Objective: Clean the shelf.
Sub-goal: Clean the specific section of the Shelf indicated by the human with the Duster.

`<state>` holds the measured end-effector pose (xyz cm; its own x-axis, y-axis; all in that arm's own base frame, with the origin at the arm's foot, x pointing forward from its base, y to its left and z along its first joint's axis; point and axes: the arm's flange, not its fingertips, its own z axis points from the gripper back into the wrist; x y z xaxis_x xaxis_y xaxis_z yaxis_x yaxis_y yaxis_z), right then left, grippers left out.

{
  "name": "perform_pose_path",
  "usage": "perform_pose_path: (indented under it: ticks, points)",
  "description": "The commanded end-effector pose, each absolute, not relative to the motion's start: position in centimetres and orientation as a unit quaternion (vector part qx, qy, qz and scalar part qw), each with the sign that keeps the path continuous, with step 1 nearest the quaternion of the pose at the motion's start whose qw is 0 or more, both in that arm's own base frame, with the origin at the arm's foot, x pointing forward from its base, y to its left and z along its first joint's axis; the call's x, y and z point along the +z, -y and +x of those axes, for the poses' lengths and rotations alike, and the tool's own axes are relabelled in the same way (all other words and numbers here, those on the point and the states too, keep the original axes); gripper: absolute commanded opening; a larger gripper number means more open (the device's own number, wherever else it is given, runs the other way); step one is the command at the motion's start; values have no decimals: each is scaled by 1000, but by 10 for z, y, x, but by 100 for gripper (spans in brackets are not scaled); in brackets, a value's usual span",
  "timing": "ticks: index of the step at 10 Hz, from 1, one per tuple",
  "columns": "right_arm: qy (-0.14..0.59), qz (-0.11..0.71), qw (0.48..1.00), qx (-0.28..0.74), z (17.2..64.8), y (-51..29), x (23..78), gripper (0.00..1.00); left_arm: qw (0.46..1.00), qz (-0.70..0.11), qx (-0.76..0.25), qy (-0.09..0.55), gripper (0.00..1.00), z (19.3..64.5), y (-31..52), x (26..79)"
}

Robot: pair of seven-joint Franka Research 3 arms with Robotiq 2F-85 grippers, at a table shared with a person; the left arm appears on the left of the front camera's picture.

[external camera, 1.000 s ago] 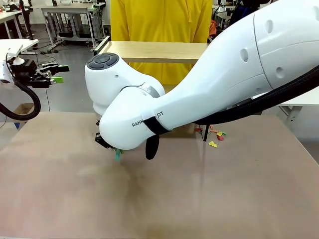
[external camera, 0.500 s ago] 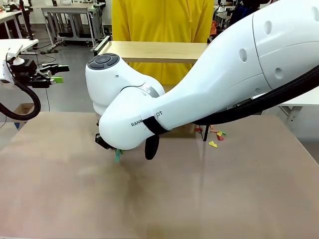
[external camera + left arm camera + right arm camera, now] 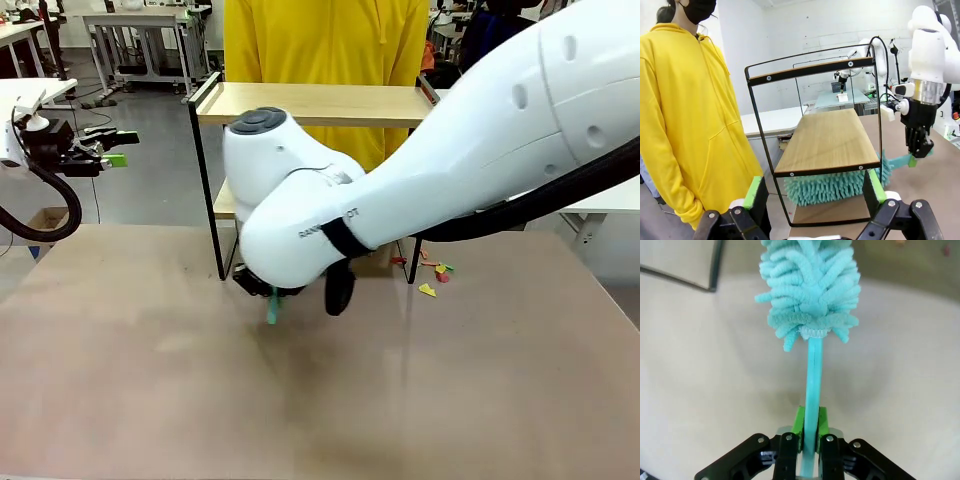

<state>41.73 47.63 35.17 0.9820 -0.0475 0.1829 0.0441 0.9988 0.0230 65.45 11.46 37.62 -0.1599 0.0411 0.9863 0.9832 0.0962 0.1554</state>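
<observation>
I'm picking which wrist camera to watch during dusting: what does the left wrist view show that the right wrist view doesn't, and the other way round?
Left wrist view: the shelf with both boards, the person in a yellow hoodie beside it, and the duster head lying under the lower board. Right wrist view: the green pads clamped on the handle, seen close up over the table. Both: the teal duster held by the right hand.

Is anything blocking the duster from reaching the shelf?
Nothing visible does. The right gripper holds the duster, whose head sits beneath the lower board of the shelf, between its legs.
</observation>
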Motion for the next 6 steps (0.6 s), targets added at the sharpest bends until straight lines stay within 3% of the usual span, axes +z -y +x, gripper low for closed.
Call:
perform_pose_path:
  ticks: [1,6]
  points:
    - [68,14,997,-24,406,-432,354,13,468,-446,-504,573,100,653,-114,380]
    - [35,-10,998,-54,414,-320,347,13,468,-446,-504,573,100,653,-114,380]
